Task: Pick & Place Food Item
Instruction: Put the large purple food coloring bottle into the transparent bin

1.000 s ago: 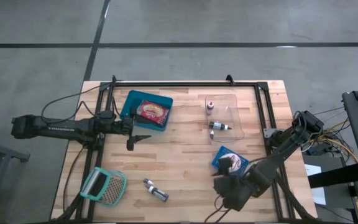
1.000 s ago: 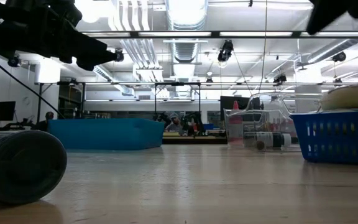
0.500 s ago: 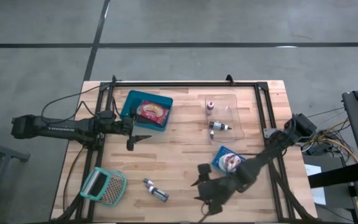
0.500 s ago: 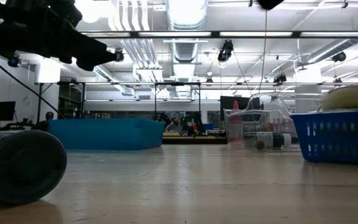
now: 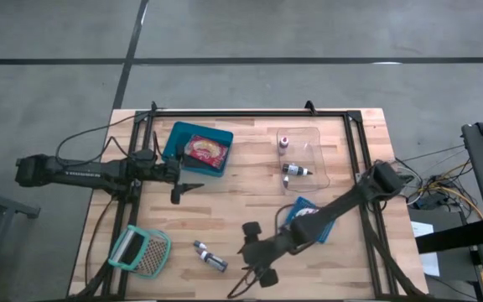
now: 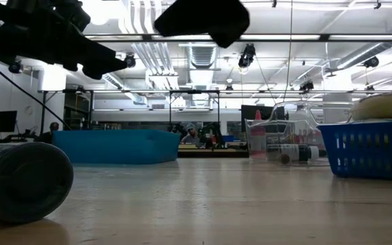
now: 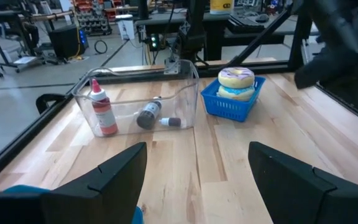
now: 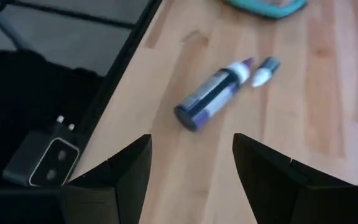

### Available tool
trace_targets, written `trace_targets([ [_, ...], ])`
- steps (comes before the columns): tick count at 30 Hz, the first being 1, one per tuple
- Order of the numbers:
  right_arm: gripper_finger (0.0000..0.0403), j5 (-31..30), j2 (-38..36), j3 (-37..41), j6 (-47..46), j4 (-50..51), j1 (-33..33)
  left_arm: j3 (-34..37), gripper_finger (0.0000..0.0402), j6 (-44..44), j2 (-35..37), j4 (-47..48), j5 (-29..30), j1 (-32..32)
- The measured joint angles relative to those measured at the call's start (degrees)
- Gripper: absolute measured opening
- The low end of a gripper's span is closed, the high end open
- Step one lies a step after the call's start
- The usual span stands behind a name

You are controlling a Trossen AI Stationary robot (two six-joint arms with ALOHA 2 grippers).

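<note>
Hovering near the table's front edge (image 5: pixel 225 295), right hand (image 5: pixel 254 275) spread

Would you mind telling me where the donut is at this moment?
In the left wrist view the donut sits in the small blue basket on the table's right half, beside the clear bin; in the high view the right arm covers most of the basket.

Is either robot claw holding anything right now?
No. The left gripper and the right gripper are both open, with only table showing between their fingers.
</note>
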State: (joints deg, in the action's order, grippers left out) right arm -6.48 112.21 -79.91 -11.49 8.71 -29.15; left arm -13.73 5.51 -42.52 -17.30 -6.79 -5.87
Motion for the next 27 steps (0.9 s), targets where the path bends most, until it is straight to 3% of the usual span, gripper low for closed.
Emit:
trace_targets([
  [11,0.0221,2.6,13.5,-13.6,-0.3,5.4,1.3,0.9,0.0284,-0.7,0.1,-1.8,0.0,0.2],
  [27,0.0222,5.0,24.3,-32.3,-5.1,16.7,4.0,1.0,0.0284,-0.6,0.1,-2.2,0.0,0.2],
])
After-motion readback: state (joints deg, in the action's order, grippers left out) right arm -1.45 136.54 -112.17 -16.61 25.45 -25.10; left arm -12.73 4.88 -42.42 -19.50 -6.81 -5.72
